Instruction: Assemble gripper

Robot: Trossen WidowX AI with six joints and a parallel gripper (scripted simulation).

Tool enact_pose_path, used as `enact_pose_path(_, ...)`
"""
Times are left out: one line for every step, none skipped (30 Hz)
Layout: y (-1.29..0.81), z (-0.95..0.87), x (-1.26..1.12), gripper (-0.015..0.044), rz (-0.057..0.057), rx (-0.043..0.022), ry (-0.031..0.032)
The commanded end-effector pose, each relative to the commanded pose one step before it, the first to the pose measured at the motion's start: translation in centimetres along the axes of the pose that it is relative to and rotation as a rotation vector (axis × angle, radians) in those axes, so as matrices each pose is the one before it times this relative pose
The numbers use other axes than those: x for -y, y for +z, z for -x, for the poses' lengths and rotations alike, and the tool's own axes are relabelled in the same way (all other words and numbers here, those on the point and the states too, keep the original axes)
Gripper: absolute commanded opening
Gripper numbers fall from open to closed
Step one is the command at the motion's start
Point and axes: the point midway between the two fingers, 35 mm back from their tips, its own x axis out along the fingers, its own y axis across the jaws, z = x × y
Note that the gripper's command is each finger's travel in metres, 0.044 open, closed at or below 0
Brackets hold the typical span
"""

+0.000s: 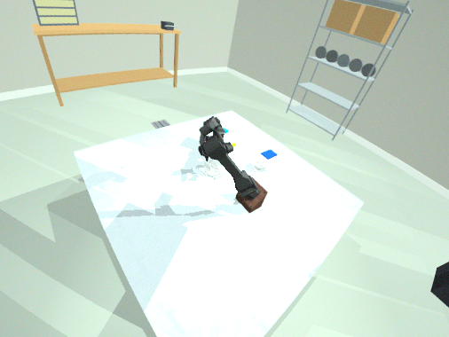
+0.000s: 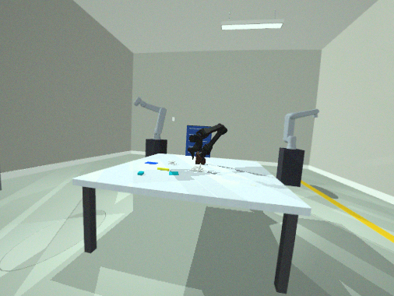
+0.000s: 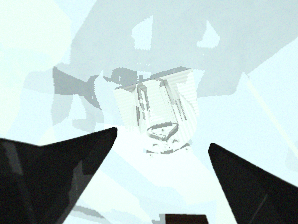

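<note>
The white ribbed gripper base lies on the white table. In the wrist view two long pale jaws stand along it, roughly side by side; whether they sit on the pins and whether their teeth mesh cannot be told. A pale, roughly triangular part shows at their near end. Another white part lies apart on the table, perhaps the housing plate; its shape is too small to tell. My black gripper is wide open and empty, above the near end of the base.
A blue flat piece, a yellow piece and two cyan pieces lie on the table. The arm stands on a brown block. Shadows of the arm fall around the base.
</note>
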Motion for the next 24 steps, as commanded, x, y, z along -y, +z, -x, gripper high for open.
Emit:
enact_pose_path(0.804,0.521,2.072,0.044,-0.0973,0.00869,-0.0142)
enact_pose_path(0.216,0.104,0.517,0.044,-0.0243,0.00167,-0.00268)
enact_pose_path(0.219,0.101,0.517,0.044,-0.0243,0.00161,-0.00256)
enact_pose_path(0.222,0.099,0.517,0.044,-0.0242,0.00154,-0.00245)
enact_pose_path(0.229,0.097,0.527,0.044,-0.0247,0.0015,-0.00237)
enact_pose_path(0.233,0.094,0.528,0.044,-0.0247,0.00143,-0.00226)
enact_pose_path(0.236,0.091,0.528,0.044,-0.0247,0.00135,-0.00214)
enact_pose_path(0.239,0.088,0.527,0.044,-0.0247,0.00127,-0.00203)
enact_pose_path(0.243,0.085,0.527,0.044,-0.0247,0.00119,-0.00192)
enact_pose_path(0.246,0.081,0.527,0.044,-0.0246,0.00111,-0.00181)
enact_pose_path(0.249,0.078,0.527,0.044,-0.0246,0.00102,-0.0017)
enact_pose_path(0.252,0.074,0.526,0.044,-0.0246,0.00093,-0.00159)
enact_pose_path(0.256,0.071,0.526,0.044,-0.0246,0.00084,-0.00149)
enact_pose_path(0.259,0.067,0.525,0.044,-0.0245,0.00075,-0.00139)
enact_pose_path(0.262,0.063,0.524,0.044,-0.0245,0.00066,-0.00128)
enact_pose_path(0.266,0.06,0.524,0.044,-0.0245,0.00056,-0.00119)
enact_pose_path(0.269,0.056,0.523,0.044,-0.0245,0.00047,-0.00109)
enact_pose_path(0.273,0.052,0.523,0.044,-0.0244,0.00037,-0.001)
enact_pose_path(0.276,0.048,0.522,0.044,-0.0244,0.00026,-0.00091)
enact_pose_path(0.279,0.044,0.521,0.044,-0.0244,0.00016,-0.00082)
enact_pose_path(0.283,0.04,0.519,0.044,-0.0243,0.00006,-0.00074)
enact_pose_path(0.286,0.036,0.518,0.044,-0.0243,-0.00005,-0.00066)
enact_pose_path(0.289,0.032,0.517,0.044,-0.0243,-0.00016,-0.00058)
enact_pose_path(0.292,0.027,0.516,0.044,-0.0242,-0.00027,-0.0005)
